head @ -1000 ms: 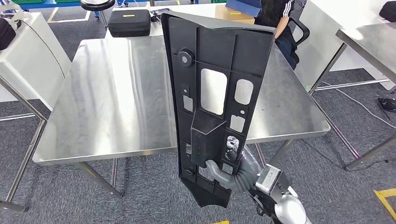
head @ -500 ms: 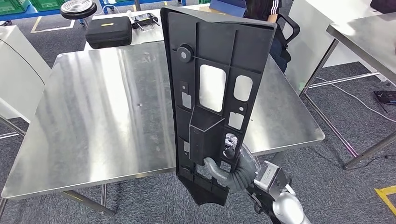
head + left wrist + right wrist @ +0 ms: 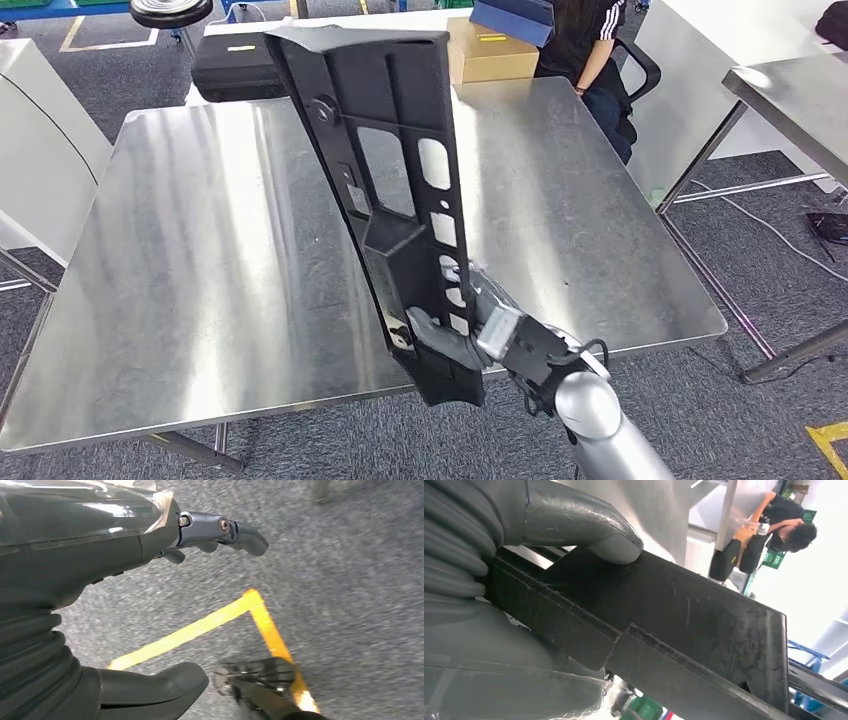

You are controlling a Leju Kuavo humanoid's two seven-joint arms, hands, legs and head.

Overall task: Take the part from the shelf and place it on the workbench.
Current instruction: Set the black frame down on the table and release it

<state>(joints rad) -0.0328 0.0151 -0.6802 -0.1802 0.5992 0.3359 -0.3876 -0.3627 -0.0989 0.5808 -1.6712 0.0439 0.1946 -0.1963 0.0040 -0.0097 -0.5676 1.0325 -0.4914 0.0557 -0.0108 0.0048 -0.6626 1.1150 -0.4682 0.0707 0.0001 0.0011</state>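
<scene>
Partly hidden right hand (image 3: 470,335) behind part (image 3: 390,190)

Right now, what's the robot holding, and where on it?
The right robot hand grips the black panel near its lower end; the left robot hand holds nothing.

Right hand (image 3: 470,330) holds black part (image 3: 385,180) tilted above steel workbench (image 3: 200,260).

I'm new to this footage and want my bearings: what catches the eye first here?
A long black plastic part with cut-out windows, tilted over the middle of the steel workbench. The right hand grips its lower end near the table's front edge. A seated person is behind the far right corner.
</scene>
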